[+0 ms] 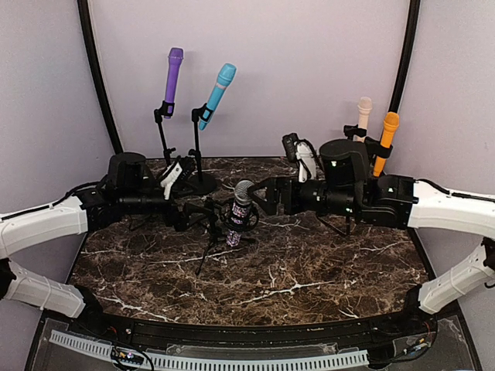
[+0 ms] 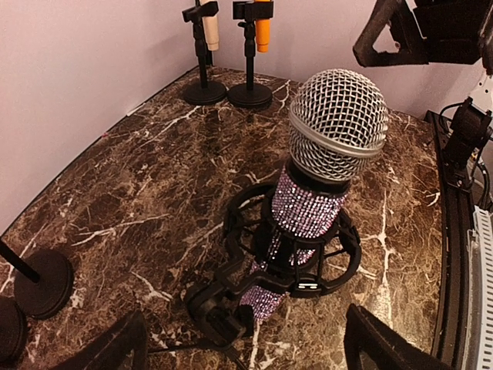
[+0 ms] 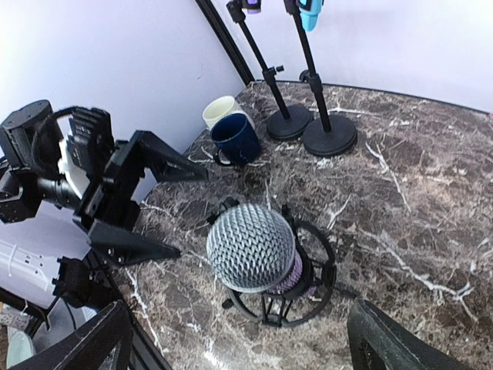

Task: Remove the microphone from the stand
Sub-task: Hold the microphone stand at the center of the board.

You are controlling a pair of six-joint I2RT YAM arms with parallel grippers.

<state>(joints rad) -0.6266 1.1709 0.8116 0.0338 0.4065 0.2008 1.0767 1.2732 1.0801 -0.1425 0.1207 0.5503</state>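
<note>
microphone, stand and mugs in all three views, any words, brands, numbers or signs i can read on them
None: no readable text in any view.
Glitter microphone and shock mount: no marking shows.
Blue mug and white mug: plain on the sides that show.

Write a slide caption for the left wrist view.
Sparkly purple microphone in its stand on the marble table, open left gripper facing it.

Glossy marble table, metal-mesh microphone

Overhead; wrists, seemingly opposed, share microphone.
</note>
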